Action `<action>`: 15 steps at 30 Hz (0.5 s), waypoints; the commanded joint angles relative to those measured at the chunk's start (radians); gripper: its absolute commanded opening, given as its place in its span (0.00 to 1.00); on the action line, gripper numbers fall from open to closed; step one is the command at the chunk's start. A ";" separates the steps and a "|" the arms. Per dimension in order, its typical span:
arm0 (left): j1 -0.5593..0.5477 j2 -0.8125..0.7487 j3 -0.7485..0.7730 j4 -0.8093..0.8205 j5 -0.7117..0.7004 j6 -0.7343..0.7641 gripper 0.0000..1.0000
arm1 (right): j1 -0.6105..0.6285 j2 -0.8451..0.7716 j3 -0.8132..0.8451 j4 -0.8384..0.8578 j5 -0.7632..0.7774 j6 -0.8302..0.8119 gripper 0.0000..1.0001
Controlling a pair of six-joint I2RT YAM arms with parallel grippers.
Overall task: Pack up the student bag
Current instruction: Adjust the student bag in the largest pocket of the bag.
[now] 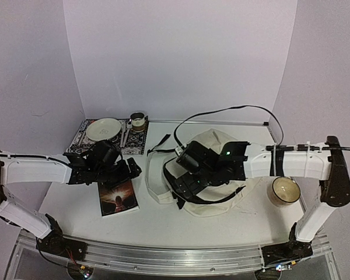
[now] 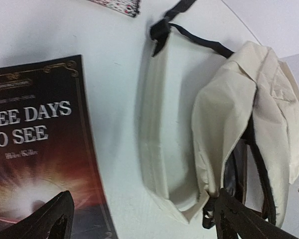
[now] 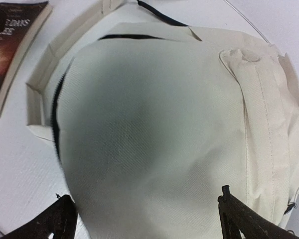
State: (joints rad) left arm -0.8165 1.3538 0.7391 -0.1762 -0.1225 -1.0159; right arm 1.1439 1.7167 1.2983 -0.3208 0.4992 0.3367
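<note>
Plainly, the left gripper [image 1: 128, 170] hung wide open just over the book [image 1: 118, 197] on the desk [image 1: 64, 204]. To do it well, I judged, it should pinch the book's edge nearest the bag while the other arm spread the mouth. Behind, a plate [image 1: 103, 128] looked bare; what the cup [image 1: 138, 121] held I couldn't tell. The student bag [image 1: 213, 143] lay mid-desk, zip parted, nothing visible inside. The right gripper [image 1: 186, 185] hovered open over it, holding nothing. Far right sat a bowl [image 1: 284, 190], pale within.
</note>
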 commanded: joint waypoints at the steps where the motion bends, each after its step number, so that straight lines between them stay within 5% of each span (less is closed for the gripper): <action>1: 0.047 0.016 0.062 -0.195 -0.060 0.093 0.99 | 0.000 -0.114 -0.027 -0.005 -0.078 -0.005 0.98; 15: 0.057 0.423 0.455 -0.518 -0.119 0.306 0.74 | -0.001 -0.231 -0.120 0.022 -0.019 0.025 0.98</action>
State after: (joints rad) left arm -0.7643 1.7227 1.1095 -0.5677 -0.1936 -0.7752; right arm 1.1439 1.5296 1.2023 -0.2872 0.4442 0.3412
